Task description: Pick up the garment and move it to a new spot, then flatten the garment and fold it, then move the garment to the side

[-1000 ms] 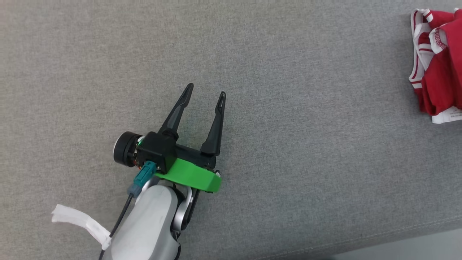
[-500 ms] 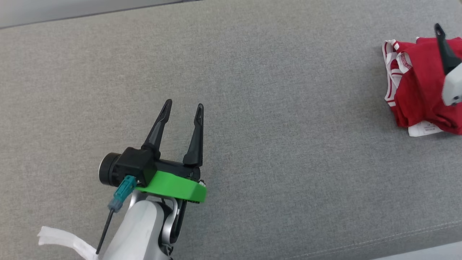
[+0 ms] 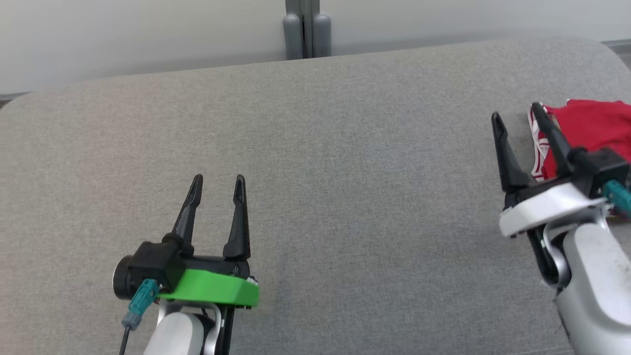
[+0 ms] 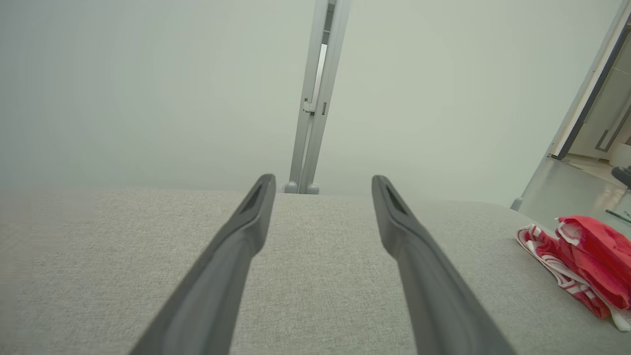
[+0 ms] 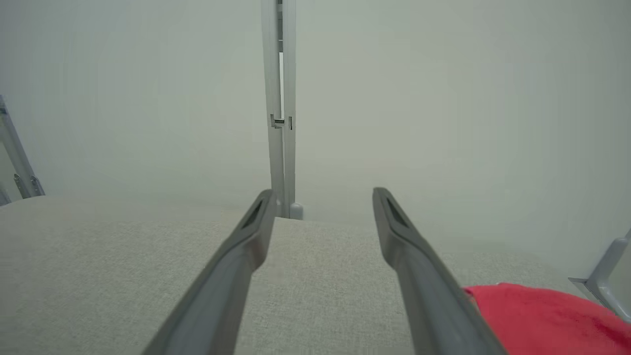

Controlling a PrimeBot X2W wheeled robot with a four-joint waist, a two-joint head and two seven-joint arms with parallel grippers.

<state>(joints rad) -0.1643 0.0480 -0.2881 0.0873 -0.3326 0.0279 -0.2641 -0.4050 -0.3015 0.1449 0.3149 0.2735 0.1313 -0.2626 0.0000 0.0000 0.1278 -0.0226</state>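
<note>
A crumpled red garment [image 3: 589, 123] with red-and-white striped trim lies near the right edge of the grey cushioned surface [image 3: 345, 172]. It also appears at the right in the left wrist view as the garment [image 4: 586, 261], and low right in the right wrist view as the garment [image 5: 537, 320]. My right gripper [image 3: 516, 114] is open just left of the cloth, one finger [image 3: 552, 133] overlapping its striped edge, nothing between the fingers. My left gripper [image 3: 218, 182] is open over bare fabric at the lower left, far from the garment.
The cushion's far edge [image 3: 197, 74] meets a pale wall [image 3: 148, 34] with a grey vertical post [image 3: 305, 29] behind the middle. A doorway and shiny floor [image 4: 586, 172] lie beyond the surface's right end.
The head camera tilted up and panned, so the wall and post came into view. My right gripper came into view and now stands beside the garment. Both grippers stayed open.
</note>
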